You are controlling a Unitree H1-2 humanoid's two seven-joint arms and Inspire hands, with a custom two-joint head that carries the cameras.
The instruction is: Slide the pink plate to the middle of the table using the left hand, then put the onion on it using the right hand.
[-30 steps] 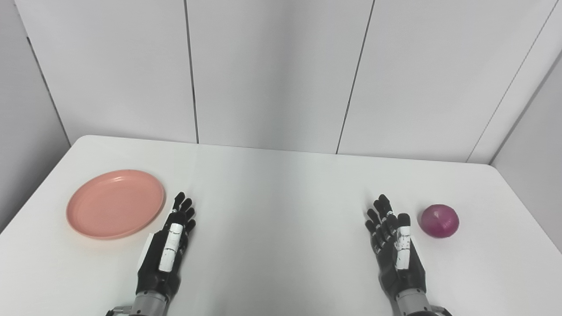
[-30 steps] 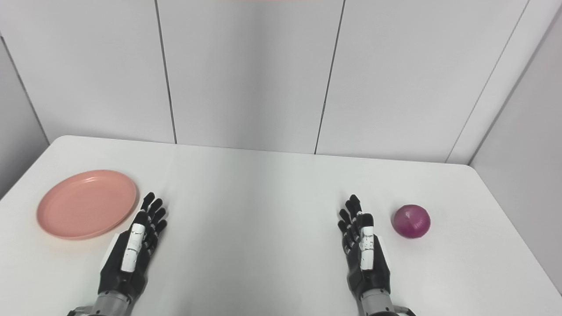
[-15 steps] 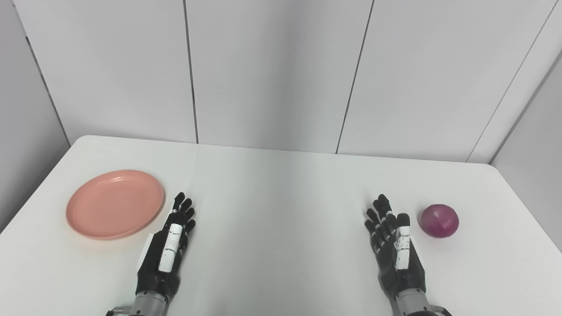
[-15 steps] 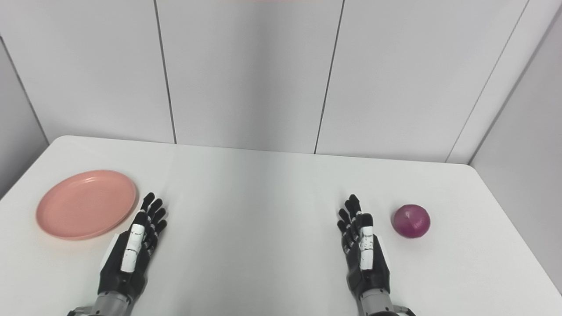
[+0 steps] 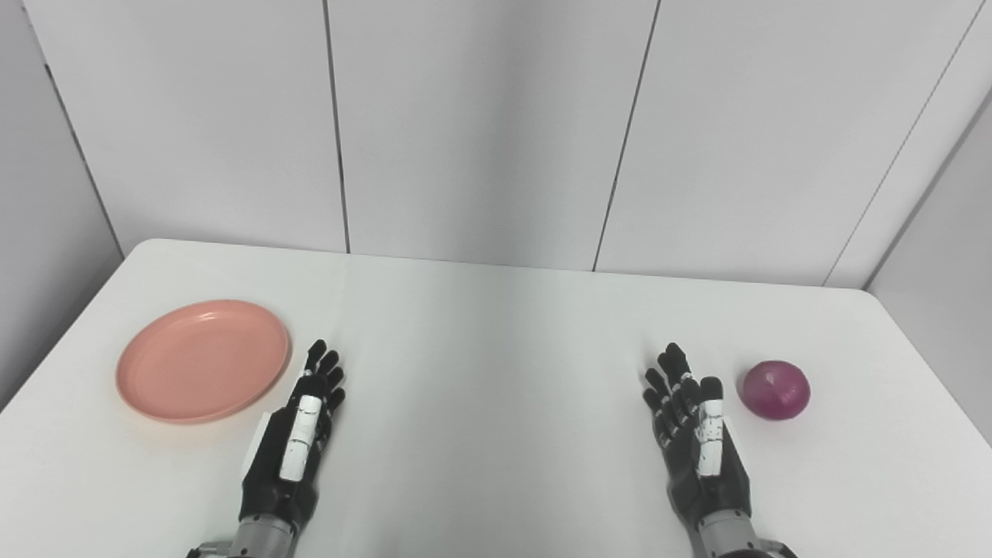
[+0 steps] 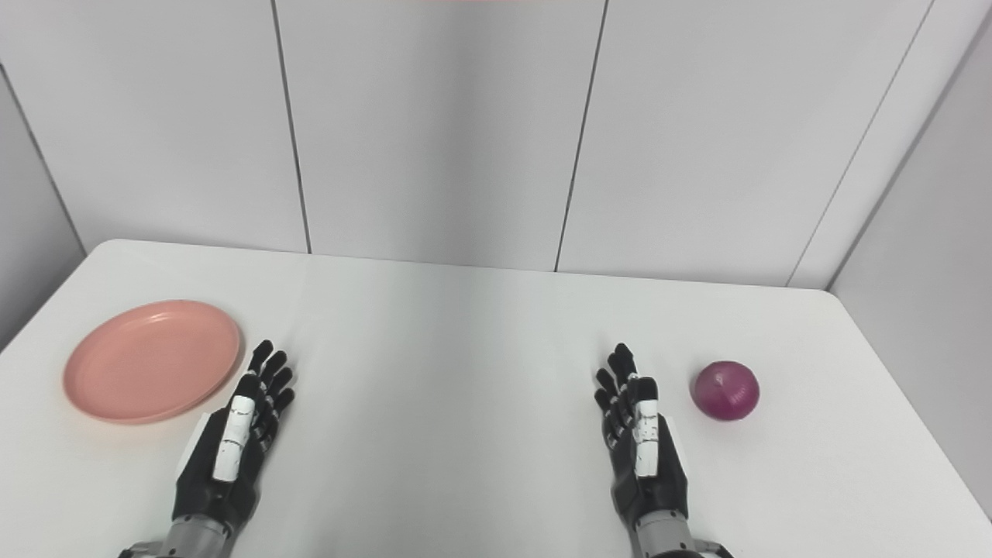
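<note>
A: Where are the plate and onion?
B: The pink plate sits at the table's left; the red onion lies near the right.
A: And the hands?
B: The left hand lies just right of the plate, the right hand just left of the onion, both empty with fingers extended.
</note>
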